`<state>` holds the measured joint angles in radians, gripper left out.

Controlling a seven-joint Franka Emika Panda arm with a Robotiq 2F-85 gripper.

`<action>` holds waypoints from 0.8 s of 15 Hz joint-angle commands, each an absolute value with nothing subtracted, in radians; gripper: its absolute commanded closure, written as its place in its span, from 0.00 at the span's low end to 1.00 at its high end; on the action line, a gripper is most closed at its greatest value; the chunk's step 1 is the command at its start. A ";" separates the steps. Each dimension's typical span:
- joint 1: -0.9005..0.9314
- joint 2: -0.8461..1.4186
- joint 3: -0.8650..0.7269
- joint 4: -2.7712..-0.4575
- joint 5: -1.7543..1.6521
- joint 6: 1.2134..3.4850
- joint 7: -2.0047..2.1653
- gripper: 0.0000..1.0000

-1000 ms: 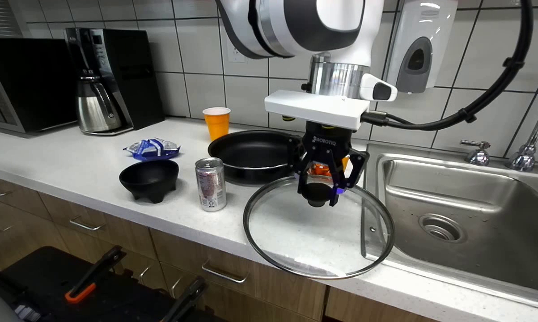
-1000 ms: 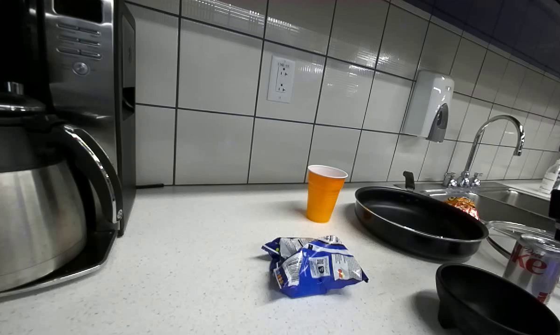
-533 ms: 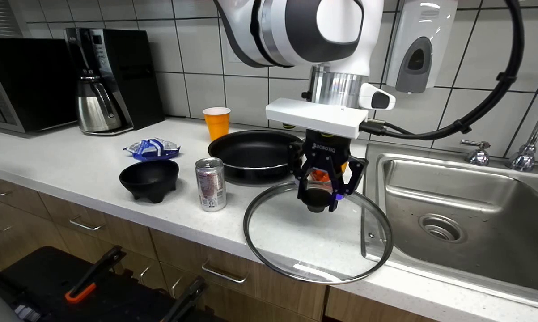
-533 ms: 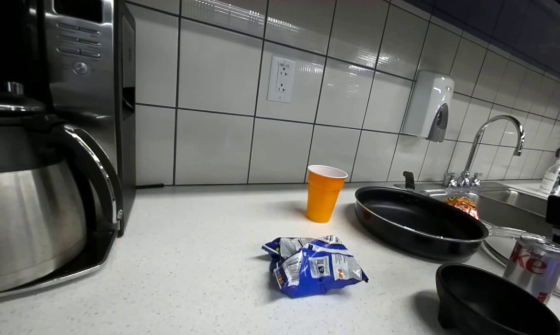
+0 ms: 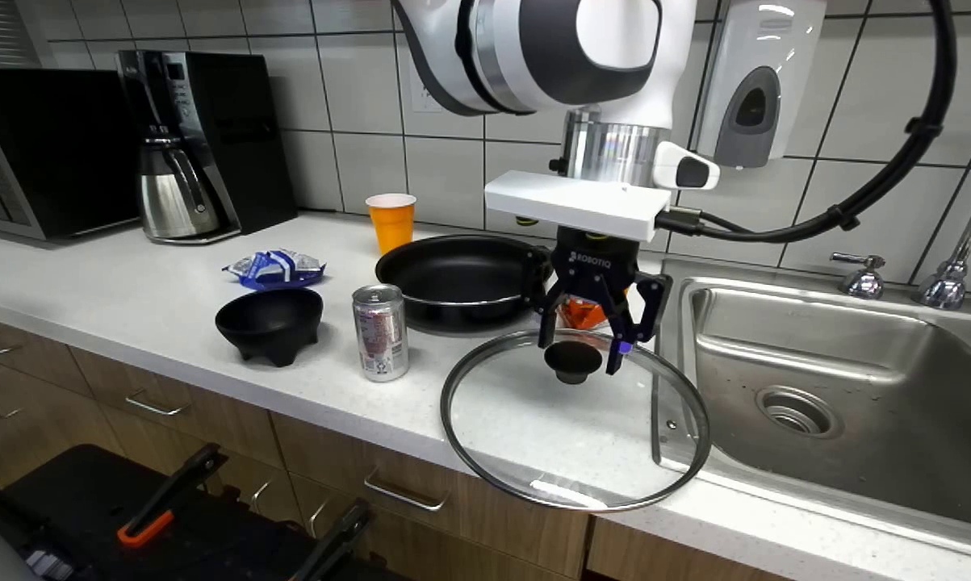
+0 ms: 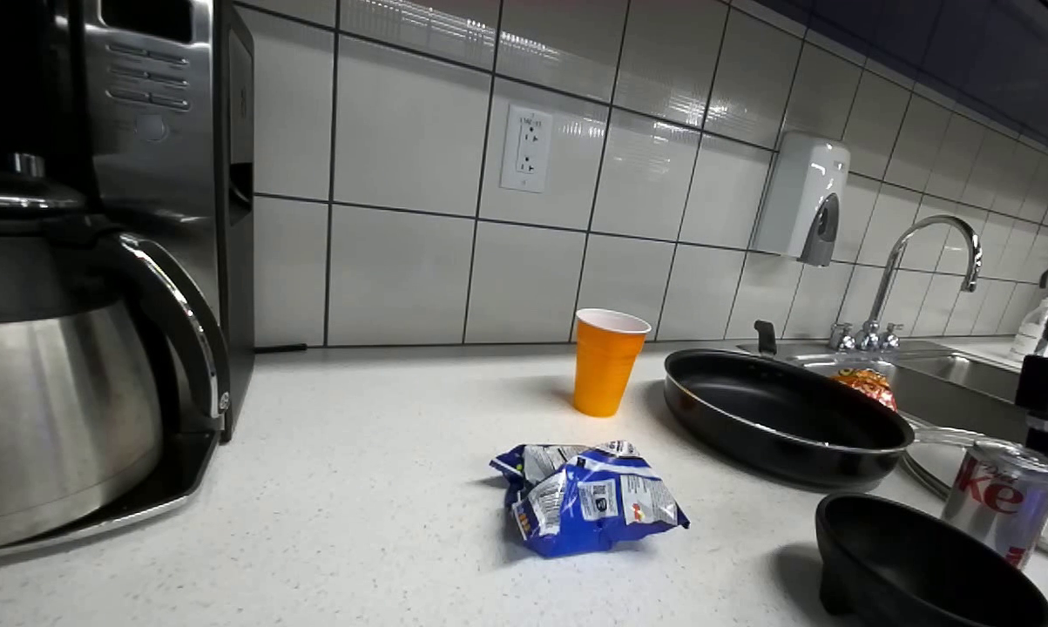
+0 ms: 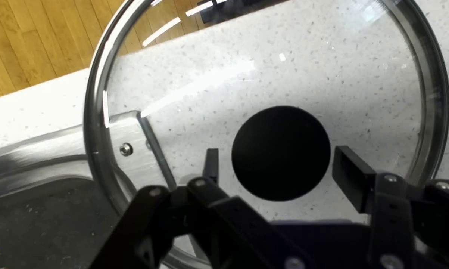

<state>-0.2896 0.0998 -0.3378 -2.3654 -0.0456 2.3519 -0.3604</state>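
A round glass lid (image 5: 525,436) with a dark rim lies on the counter, its front part reaching past the counter's front edge. Its left side in the wrist view overlaps the sink's metal rim. The lid's black knob (image 7: 280,153) points up. My gripper (image 7: 278,164) stands open around that knob, with a visible gap on both sides and nothing held. From an exterior view, the gripper (image 5: 580,351) hangs down with its fingertips at about knob height. An orange-red packet (image 5: 583,313) is partly hidden behind it. In another exterior view only a dark sliver of the gripper shows.
A black frying pan (image 5: 461,311) stands behind the lid. Left of it are a silver can (image 5: 381,335), a black footed bowl (image 5: 269,323), a blue packet (image 6: 589,501) and an orange cup (image 6: 609,366). The steel sink (image 5: 776,355) lies to the right.
The lid has come down with the gripper and now stays still. Since then the jaws have spread off the knob, and the arm has shifted slightly right in an exterior view.
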 commanded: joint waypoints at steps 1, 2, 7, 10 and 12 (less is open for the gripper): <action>-0.307 0.060 -0.324 -2.343 -0.048 2.336 -0.376 0.00; -0.307 0.051 -0.323 -2.339 -0.046 2.336 -0.378 0.00; -0.298 -0.023 -0.321 -2.336 -0.050 2.361 -0.409 0.00; -0.295 -0.002 -0.326 -2.326 -0.059 2.355 -0.378 0.00; -0.296 0.000 -0.326 -2.330 -0.059 2.355 -0.378 0.00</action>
<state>-0.2867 0.0015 -0.3350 -2.3302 -0.0582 2.3569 -0.3793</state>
